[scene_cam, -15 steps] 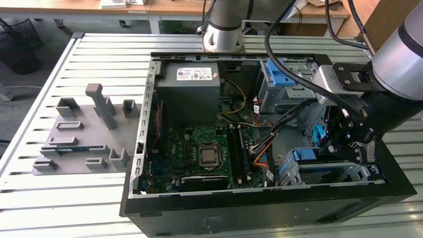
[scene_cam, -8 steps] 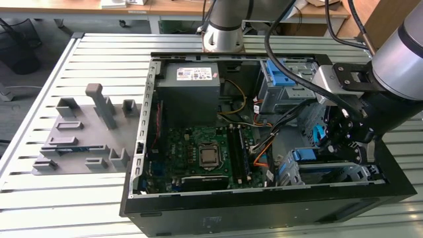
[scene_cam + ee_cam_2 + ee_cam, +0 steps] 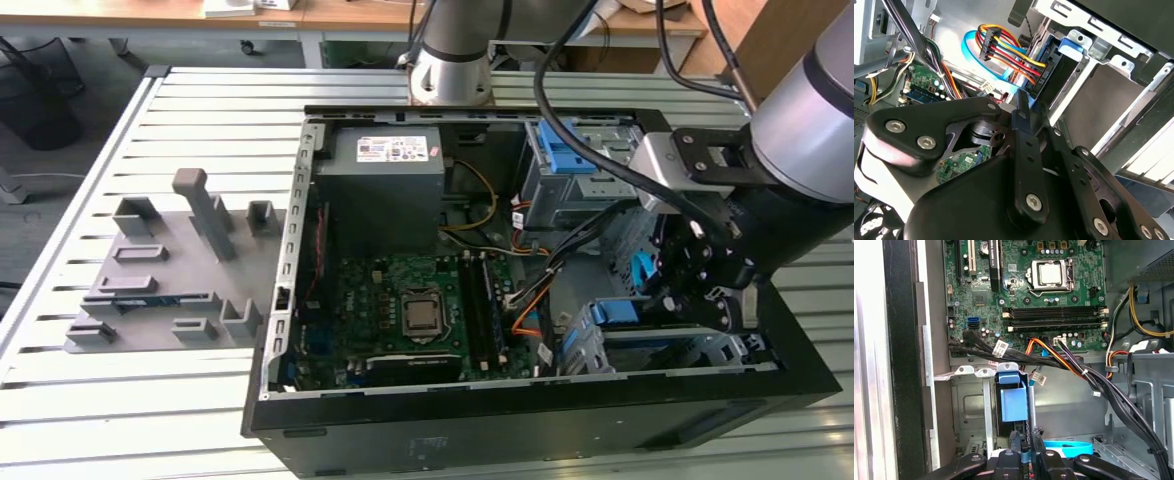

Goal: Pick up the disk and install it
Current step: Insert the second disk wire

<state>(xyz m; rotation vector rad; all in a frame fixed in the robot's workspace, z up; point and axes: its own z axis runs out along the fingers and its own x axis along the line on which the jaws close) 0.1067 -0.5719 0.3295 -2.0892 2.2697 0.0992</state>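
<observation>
An open black desktop computer case (image 3: 534, 425) lies on its side on a slatted white metal table (image 3: 200, 110). The arm's black gripper (image 3: 707, 290) is reaching down into the case's corner on the exterior view's right, beside the bare metal drive cages. In the first wrist view, the disk (image 3: 1015, 402), a flat drive in a blue plastic carrier frame with a blue tab, stands on edge in a narrow slot of the silver metal drive cage (image 3: 971, 405). The gripper (image 3: 1025, 442) is just beside its near end. From where I stand I cannot tell whether the tool is clamped on anything or merely close.

In the second wrist view the gripper (image 3: 1024, 102) points at the drive's dark end (image 3: 1051, 75), where a bundle of red, yellow and orange wires (image 3: 1009, 55) runs in. The green motherboard (image 3: 414, 310) and the grey power-supply box (image 3: 387, 185) sit further into the case. A grey moulded plastic fixture (image 3: 160, 290) rests on the table, well apart.
</observation>
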